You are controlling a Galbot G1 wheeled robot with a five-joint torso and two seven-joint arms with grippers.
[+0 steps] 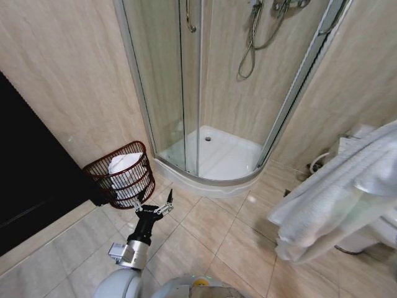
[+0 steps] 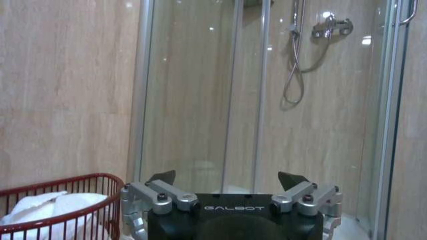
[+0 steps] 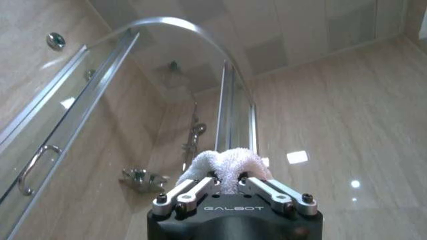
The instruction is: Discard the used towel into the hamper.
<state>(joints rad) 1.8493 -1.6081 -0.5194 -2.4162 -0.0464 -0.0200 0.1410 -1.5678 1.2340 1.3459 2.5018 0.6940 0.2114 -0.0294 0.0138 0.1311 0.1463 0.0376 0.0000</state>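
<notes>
The hamper [image 1: 99, 176], a dark red wire basket, stands on the floor against the wall, left of the shower. A white towel [image 1: 124, 165] lies inside it. My left gripper [image 1: 156, 202] hovers open and empty just in front of the hamper, to its right. The left wrist view has this gripper [image 2: 227, 177] with the hamper [image 2: 112, 200] to one side. A large white used towel [image 1: 335, 198] hangs at the right, close to the camera. In the right wrist view my right gripper [image 3: 227, 181] is raised and shut on a fold of the towel [image 3: 225, 161].
A curved glass shower enclosure [image 1: 167, 81] with a white tray [image 1: 217, 155] fills the corner behind the hamper. A dark panel [image 1: 31, 180] lines the left wall. White fixtures [image 1: 356, 133] sit partly behind the hanging towel. Tiled floor [image 1: 217, 236] lies open in the middle.
</notes>
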